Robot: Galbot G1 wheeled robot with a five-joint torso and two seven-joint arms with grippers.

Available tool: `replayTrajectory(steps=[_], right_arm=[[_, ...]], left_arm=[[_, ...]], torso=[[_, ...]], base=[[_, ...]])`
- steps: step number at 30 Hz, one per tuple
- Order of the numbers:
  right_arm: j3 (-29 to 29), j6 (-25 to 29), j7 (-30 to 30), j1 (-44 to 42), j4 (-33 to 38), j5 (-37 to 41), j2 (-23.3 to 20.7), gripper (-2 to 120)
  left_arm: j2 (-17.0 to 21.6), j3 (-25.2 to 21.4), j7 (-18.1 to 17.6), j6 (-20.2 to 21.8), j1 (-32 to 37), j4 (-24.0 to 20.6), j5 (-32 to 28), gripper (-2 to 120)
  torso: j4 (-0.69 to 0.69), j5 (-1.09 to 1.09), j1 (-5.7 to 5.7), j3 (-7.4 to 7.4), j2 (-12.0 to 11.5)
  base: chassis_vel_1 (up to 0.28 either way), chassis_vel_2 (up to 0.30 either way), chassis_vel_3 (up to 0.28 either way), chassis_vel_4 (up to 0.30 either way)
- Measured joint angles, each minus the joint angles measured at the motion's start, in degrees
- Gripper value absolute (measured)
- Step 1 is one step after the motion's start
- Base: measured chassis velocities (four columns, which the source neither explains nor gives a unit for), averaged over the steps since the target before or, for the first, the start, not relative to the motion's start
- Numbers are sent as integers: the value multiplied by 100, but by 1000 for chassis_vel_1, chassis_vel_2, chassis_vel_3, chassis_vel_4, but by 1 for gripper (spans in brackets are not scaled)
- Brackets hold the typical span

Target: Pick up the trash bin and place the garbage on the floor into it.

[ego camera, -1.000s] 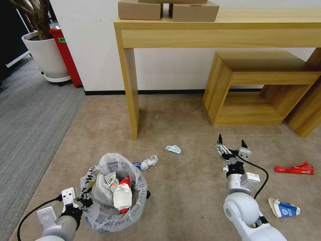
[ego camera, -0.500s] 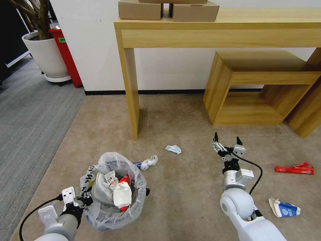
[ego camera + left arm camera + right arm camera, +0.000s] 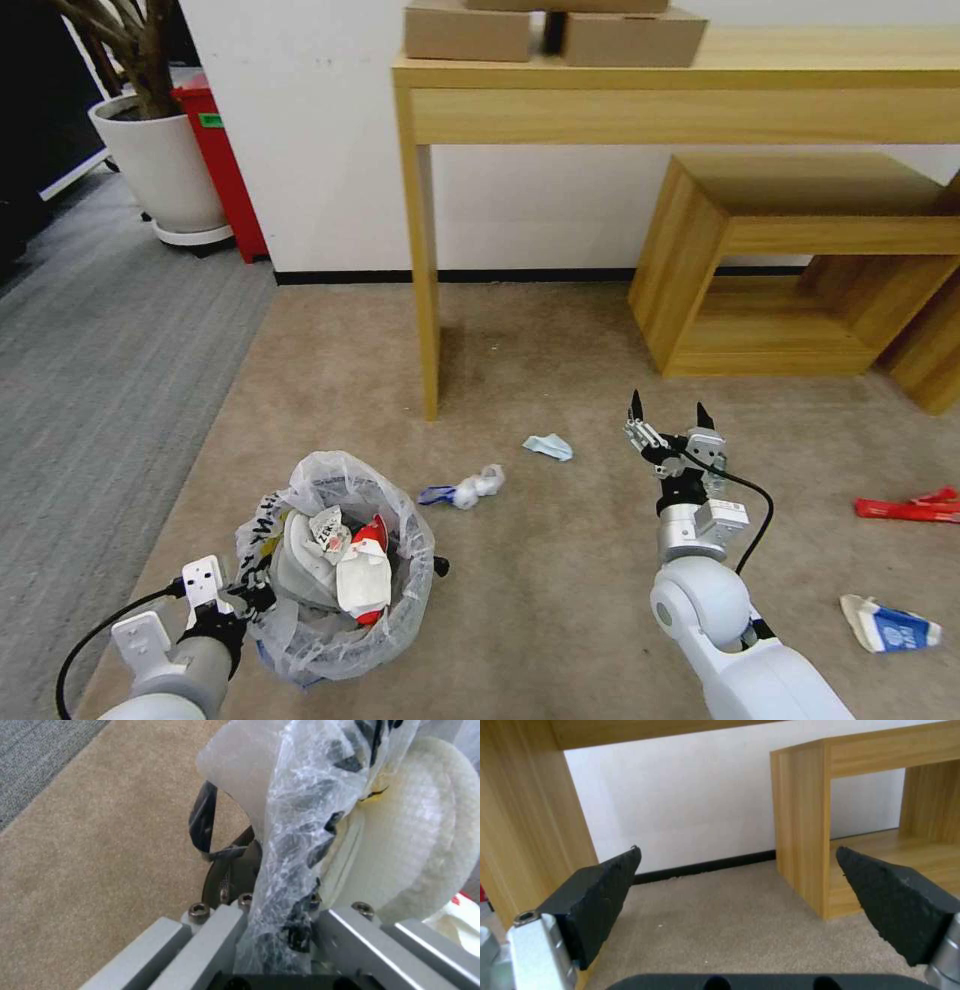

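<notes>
The trash bin, lined with a crinkled clear bag, stands low at the left with a white slipper and a red-and-white pack inside. My left gripper is shut on the bin's rim and bag. My right gripper hangs open above the carpet with nothing between its fingers. Garbage lies on the floor: a crumpled paper wad just beyond the bin, a pale blue scrap left of the right gripper, a red wrapper and a blue-white carton at the right.
A tall wooden table carrying cardboard boxes stands against the wall, its leg just beyond the blue scrap. A low wooden shelf unit sits under it at the right. A potted plant and a red container stand far left.
The whole picture has slid to the right, so the camera has turned left. My right gripper has come closer to the pale blue scrap. The bin stays held by the left gripper.
</notes>
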Motion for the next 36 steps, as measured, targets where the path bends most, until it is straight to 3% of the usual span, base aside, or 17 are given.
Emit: replayTrajectory(steps=[18,36], right_arm=[[76,-103,1,-135,100,-141,35,100],[68,-87,-29,-223,138,-211,60,100]], left_arm=[[-1,-17,3,-20,16,-37,-19,0],[-101,13,22,-79,80,-76,62,0]], torso=[[-2,-1,0,0,0],[-1,0,1,0,0]], base=[[0,0,0,0],[-76,77,76,-74]])
